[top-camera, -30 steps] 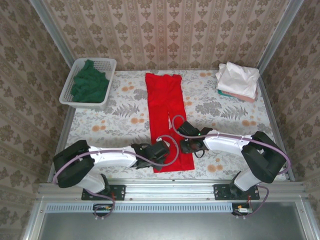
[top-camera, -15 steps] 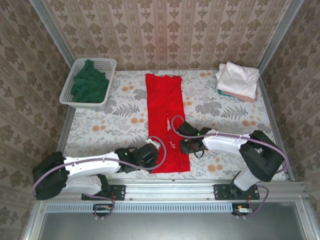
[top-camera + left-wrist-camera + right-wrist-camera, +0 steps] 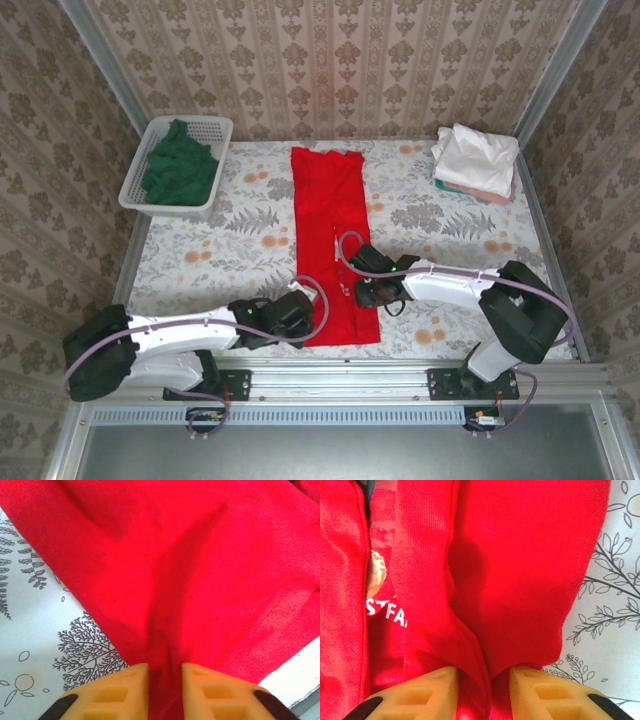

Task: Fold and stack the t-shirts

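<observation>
Left hand [image 3: 165, 674] and right hand [image 3: 485, 676] are each open over the red shirt [image 3: 330, 200]; at upper left, a basket [image 3: 224, 150] holds a green shirt [image 3: 180, 172].

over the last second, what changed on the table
The left gripper slid left to the near left edge of the red t-shirt, which it is closing on. The right gripper barely moved, open over the right edge. The green t-shirt in the basket and the folded stack stayed put.
</observation>
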Controlling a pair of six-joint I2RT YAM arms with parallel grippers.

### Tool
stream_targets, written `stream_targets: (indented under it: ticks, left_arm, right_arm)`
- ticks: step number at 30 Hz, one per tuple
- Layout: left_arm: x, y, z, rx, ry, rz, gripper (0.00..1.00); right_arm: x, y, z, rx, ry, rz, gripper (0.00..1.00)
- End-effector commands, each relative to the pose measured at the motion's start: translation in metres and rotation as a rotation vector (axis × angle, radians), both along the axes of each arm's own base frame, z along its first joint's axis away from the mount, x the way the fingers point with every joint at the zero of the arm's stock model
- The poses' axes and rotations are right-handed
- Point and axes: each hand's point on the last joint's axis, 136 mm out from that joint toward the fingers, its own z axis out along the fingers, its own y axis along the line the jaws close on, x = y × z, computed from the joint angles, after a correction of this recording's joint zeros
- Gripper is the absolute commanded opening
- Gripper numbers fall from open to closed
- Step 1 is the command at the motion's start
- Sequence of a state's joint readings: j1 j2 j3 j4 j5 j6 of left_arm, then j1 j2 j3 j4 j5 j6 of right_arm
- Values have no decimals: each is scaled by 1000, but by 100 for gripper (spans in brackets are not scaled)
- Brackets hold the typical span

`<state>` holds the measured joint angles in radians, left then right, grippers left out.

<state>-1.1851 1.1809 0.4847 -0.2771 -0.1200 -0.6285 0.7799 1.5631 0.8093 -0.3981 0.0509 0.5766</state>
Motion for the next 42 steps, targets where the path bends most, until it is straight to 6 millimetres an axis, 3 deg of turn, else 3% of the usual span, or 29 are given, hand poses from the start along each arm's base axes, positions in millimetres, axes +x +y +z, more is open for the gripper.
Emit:
stream_targets:
  ticks: [1,4,15,21,22,26,28,31,37,42]
  left_arm:
    - [-4,2,-5,4,13,-2,11]
    - [-4,7,-4,-2,4,7,0]
    - [-7,37,7,-32,-33,59,0]
    - [-15,41,-3,-40,9,60,0]
    - [-15,40,-4,-50,13,57,4]
    - [-12,41,-1,-49,-1,82,54]
    - [-10,41,4,-54,-12,83,51]
    - [-3,38,20,-82,-48,83,56]
    - [24,38,57,-140,-124,113,64]
    - [41,48,66,-145,-142,153,65]
  right_arm:
    - [0,6,-2,3,14,9,33]
    - [0,4,-4,-10,17,8,34]
    - [0,1,-6,-40,22,15,34]
    - [2,16,17,-4,-13,44,34]
    - [3,19,21,-2,-18,51,34]
    - [0,28,19,-22,-7,78,33]
    - [-3,28,14,-36,7,79,33]
    - [-8,32,11,-31,14,83,33]
    - [-11,59,27,-4,-10,128,32]
    - [-16,61,25,-44,7,155,32]
